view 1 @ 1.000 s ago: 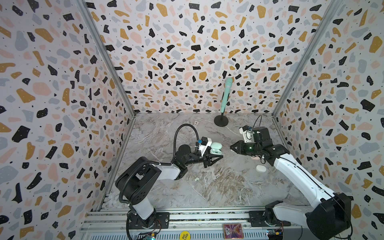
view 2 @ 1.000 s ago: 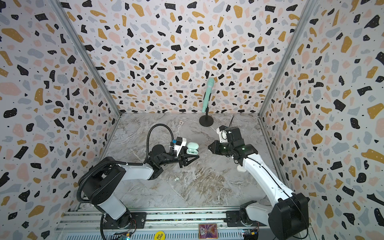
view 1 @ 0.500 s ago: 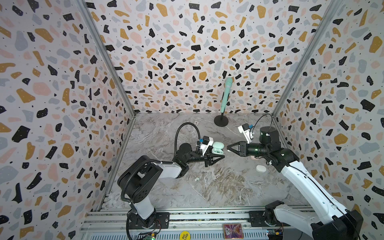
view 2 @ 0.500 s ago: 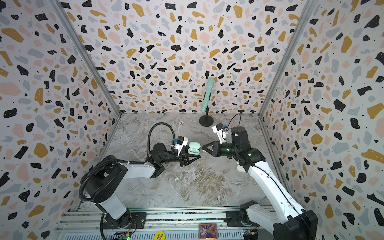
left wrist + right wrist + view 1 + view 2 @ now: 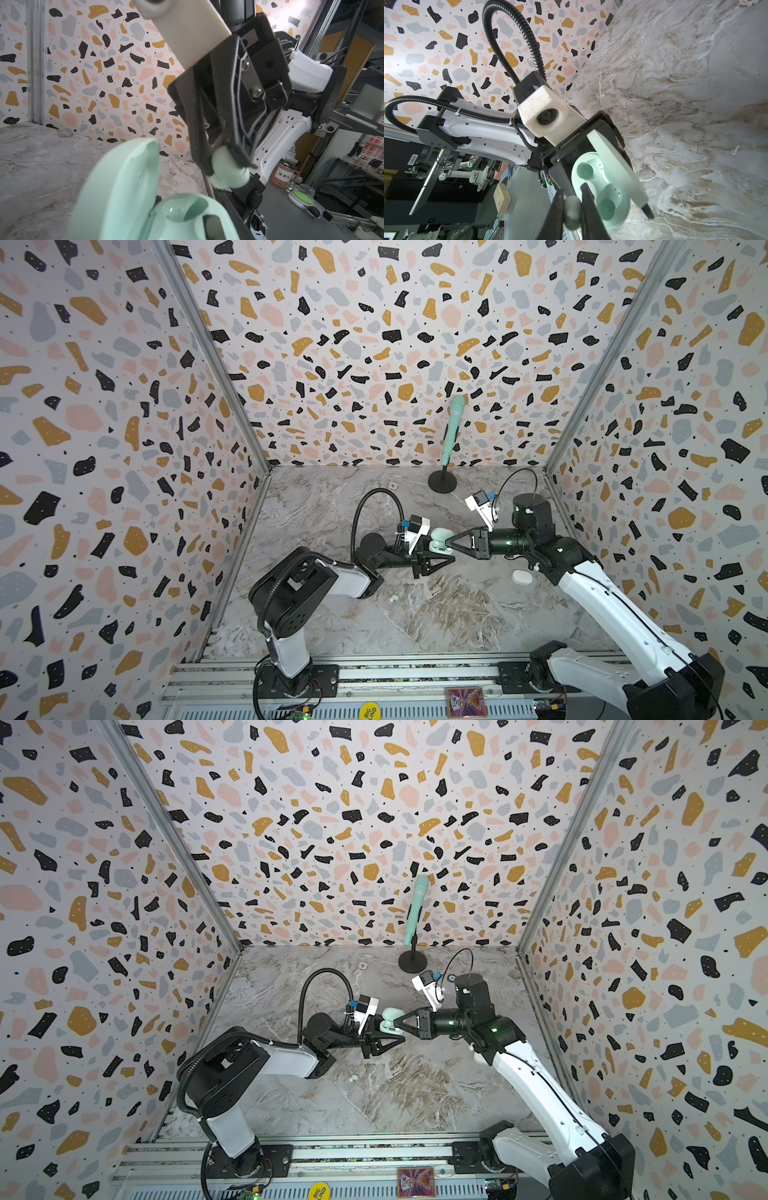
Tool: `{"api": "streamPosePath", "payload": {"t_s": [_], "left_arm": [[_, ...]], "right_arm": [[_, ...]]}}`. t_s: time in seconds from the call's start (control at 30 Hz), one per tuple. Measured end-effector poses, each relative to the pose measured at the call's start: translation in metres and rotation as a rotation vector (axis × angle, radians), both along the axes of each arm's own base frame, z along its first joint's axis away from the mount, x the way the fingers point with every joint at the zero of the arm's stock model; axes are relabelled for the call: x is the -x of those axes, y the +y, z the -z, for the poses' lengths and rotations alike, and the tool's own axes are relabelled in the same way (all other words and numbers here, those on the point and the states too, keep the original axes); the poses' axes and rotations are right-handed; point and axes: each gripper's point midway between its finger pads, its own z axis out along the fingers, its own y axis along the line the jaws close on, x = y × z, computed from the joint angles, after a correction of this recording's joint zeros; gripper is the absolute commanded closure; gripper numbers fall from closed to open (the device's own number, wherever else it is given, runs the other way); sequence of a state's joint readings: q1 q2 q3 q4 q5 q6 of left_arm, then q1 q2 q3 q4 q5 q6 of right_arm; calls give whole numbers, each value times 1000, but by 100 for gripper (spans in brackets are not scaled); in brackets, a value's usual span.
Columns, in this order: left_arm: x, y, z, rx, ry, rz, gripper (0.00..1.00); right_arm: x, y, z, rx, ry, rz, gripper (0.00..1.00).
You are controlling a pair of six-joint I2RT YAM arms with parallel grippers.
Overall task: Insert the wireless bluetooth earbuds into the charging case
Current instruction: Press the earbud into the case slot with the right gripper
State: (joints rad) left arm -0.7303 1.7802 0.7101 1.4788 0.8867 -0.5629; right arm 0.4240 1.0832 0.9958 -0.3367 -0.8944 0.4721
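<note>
A mint charging case [image 5: 439, 538] [image 5: 390, 1017] hangs above the marble floor with its lid open, and my left gripper [image 5: 445, 552] [image 5: 395, 1036] is shut on its base. In the right wrist view both sockets of the case [image 5: 604, 188] show empty. My right gripper [image 5: 451, 542] [image 5: 572, 207] is shut on a mint earbud [image 5: 572, 213] [image 5: 228, 173] and holds it just off the case's rim [image 5: 187, 209]. A mint earbud [image 5: 392, 598] [image 5: 353, 1078] lies on the floor below the left arm.
A shut white pebble-shaped case [image 5: 522, 577] lies on the floor beside the right arm. A mint microphone [image 5: 451, 429] on a black stand rises at the back wall. A small disc [image 5: 392, 486] sits near the back.
My right gripper has swung left across the floor with the mint earbud and now points at the open case. The left gripper has moved the case a little to the right.
</note>
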Motion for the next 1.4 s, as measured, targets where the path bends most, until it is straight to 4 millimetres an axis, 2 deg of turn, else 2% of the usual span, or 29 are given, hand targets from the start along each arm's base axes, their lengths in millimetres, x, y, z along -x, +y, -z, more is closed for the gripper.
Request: {"api": "streamPosePath", "payload": {"t_s": [0.63,1.03,1.4], "left_arm": [[12,-1,-12,6,-65,17,68],[12,-1,-10,-15,-93,8,68],[13,0,-15,-18,-107,1,68]], "right_arm": [[1,6,0,-14,15,-22,84],[5,6,1,-17,29,-29,84],[6,6,2,-13,38,-19,75]]}}
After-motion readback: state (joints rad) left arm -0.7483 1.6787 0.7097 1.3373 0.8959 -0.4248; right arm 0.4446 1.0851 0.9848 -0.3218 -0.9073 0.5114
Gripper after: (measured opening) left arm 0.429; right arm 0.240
